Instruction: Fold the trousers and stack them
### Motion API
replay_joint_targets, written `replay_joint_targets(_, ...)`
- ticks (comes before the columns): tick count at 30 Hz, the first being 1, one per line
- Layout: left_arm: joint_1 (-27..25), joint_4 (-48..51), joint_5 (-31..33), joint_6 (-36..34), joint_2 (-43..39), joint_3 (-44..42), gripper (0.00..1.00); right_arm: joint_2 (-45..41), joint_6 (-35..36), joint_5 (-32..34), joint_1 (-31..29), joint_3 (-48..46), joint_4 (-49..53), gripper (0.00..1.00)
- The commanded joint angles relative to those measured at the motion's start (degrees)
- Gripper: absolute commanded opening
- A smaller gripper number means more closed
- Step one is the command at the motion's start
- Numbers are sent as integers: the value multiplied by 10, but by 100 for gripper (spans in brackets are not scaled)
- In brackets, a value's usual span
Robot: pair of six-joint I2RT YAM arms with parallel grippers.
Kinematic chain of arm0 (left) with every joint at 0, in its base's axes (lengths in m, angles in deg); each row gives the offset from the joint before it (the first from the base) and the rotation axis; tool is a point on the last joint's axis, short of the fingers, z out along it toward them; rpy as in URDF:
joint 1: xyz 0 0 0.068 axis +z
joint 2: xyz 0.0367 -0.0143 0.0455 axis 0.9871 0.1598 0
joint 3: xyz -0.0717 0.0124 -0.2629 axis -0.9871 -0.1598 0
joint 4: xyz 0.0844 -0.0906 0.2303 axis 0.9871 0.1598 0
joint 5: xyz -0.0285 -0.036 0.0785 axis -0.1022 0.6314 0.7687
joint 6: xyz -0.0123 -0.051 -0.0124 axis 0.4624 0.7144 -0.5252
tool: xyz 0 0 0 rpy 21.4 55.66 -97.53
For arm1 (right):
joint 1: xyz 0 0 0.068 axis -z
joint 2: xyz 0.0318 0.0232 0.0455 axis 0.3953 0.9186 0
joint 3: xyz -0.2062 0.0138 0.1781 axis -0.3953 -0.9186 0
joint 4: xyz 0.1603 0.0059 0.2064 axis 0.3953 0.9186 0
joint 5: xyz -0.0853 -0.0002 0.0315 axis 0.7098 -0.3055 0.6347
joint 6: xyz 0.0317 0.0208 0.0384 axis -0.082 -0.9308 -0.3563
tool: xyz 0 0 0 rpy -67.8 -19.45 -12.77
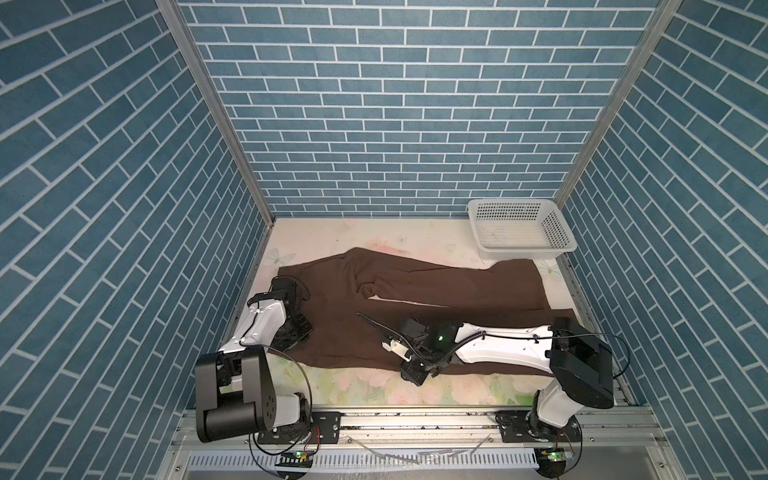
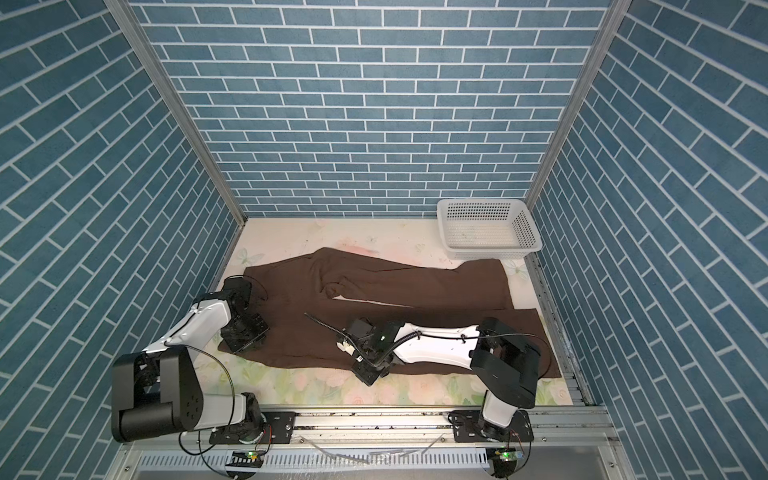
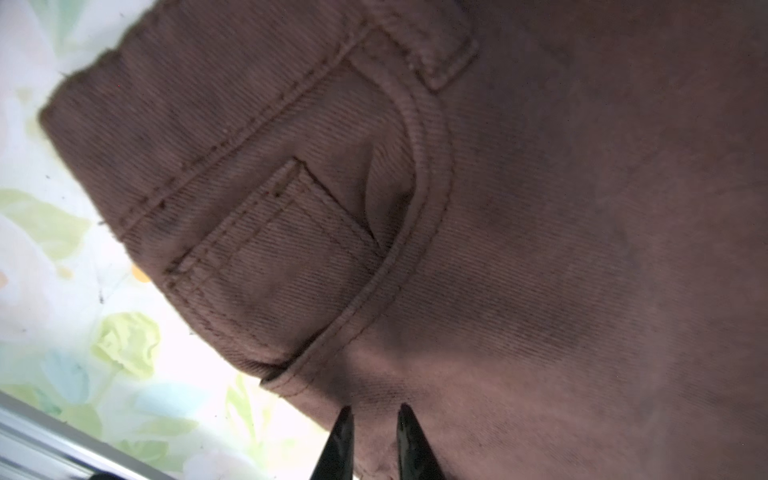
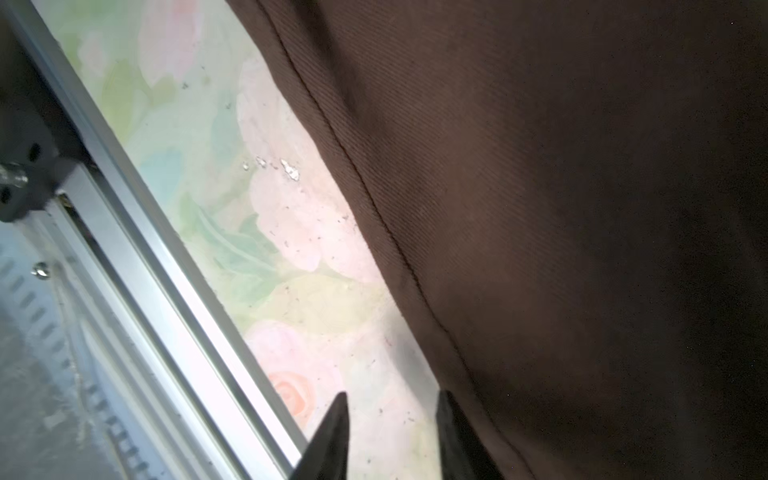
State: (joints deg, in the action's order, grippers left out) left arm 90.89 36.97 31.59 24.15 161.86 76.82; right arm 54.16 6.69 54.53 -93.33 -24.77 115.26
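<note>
The trousers (image 1: 436,291) lie flat on the surface (image 1: 374,237), with the long axis from left to right: waist at the left, legs toward the right. The left end effector (image 3: 375,413) is at the near corner of the waist, jaws narrow with cloth showing in the gap; whether it pinches I cannot tell. The right end effector (image 4: 392,397) stands open over bare surface, just beside the near leg's edge, so the cloth lies to its far side.
</note>
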Motion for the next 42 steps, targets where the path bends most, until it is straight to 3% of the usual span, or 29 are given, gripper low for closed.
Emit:
replay_joint_targets(1,26,-5,-37,4,-22,-12,23,30,12,50,-3,32,-14,46)
replay_joint_targets(10,55,-10,-51,0,-34,-24,23,104,54,57,-13,81,-34,48)
replay_joint_targets(12,60,-12,-53,0,-36,-28,23,111,52,63,-14,80,-38,35)
replay_joint_targets(14,66,-12,-55,-4,-37,-31,24,114,48,63,-14,75,-39,8)
replay_joint_targets(15,69,-12,-56,-4,-37,-30,23,112,45,63,-14,70,-38,0)
replay_joint_targets(28,102,-8,-54,-5,-31,-17,25,-26,21,-28,-15,-5,40,0)
replay_joint_targets(33,109,-3,-48,-6,-25,-13,23,-20,28,-77,-14,-15,56,0)
replay_joint_targets(36,116,4,-32,2,-28,-12,0,-15,37,-84,-14,-14,62,23)
replay_joint_targets(39,128,14,-15,6,-45,-9,0,-23,38,-59,-10,-18,62,34)
replay_joint_targets(42,140,28,2,1,-62,6,0,-38,26,-36,5,-25,46,37)
